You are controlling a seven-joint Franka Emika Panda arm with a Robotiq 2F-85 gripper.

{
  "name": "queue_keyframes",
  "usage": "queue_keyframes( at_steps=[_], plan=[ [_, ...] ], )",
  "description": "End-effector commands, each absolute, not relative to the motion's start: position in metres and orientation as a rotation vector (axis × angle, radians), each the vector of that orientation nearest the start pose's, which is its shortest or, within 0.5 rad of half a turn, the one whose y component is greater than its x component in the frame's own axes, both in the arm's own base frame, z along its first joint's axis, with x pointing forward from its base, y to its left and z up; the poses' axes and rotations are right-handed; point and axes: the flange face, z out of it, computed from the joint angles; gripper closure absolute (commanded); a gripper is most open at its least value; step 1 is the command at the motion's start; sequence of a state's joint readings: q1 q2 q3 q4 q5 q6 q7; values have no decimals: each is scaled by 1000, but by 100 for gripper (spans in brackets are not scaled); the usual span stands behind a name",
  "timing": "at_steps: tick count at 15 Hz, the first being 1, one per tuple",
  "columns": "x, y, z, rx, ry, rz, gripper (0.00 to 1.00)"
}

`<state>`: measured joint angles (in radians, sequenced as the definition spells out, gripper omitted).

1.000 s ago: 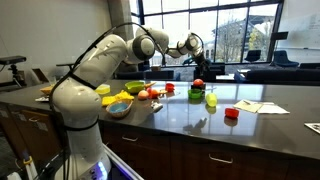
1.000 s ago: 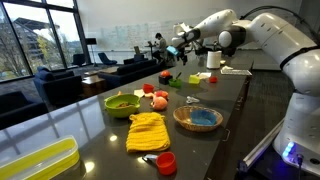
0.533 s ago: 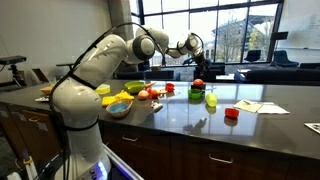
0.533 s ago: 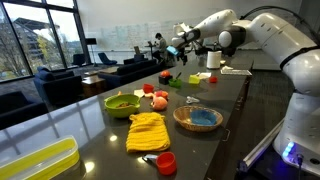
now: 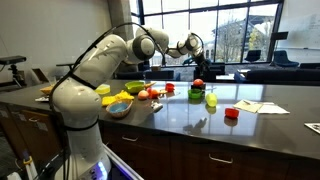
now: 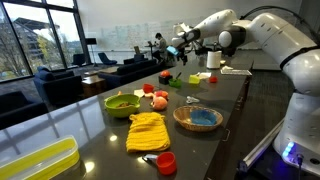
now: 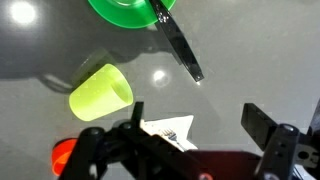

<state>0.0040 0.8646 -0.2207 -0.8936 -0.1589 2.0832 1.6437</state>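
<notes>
At the far left of the wrist view a red cup (image 7: 62, 155) is partly hidden by the gripper. Next to it a yellow-green cup (image 7: 100, 92) lies on its side on the dark counter (image 7: 250, 60), its mouth turned toward the upper right. Above it, at the top edge, sits part of a green bowl (image 7: 125, 10). A dark utensil (image 7: 180, 45) (a knife, by the look of its shine) slants down from the bowl's rim. Further right a white card (image 7: 172, 128) lies flat beneath the gripper (image 7: 195, 122). The gripper's jaws are spread wide with nothing between them, and they touch neither the card nor the cup. In both exterior views the gripper (image 5: 193, 50) (image 6: 181, 44) hangs well above the counter. As I judge it, the work stands at its very start: nothing is grasped or lifted, the cup lies below and to the left of the jaws, and every bit of handling is left to do. As for writing, the card carries none that I can see, only a small metal fork. No brand or label shows on the cup, the bowl or the utensil.
</notes>
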Motion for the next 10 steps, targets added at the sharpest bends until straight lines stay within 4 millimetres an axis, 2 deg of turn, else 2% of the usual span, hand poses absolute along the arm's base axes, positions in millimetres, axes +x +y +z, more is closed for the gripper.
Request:
queue_keyframes(
  at_steps=[1,3,4,7,10],
  plan=[
    [797,-110,419,-2017,2299,-722,0],
    [801,-99,417,-2083,2189,-771,0],
    [800,-96,414,-2142,2156,-740,0],
    [794,-97,401,-2334,2076,-542,0],
    [789,-104,389,-2454,2029,-367,0]
  ],
)
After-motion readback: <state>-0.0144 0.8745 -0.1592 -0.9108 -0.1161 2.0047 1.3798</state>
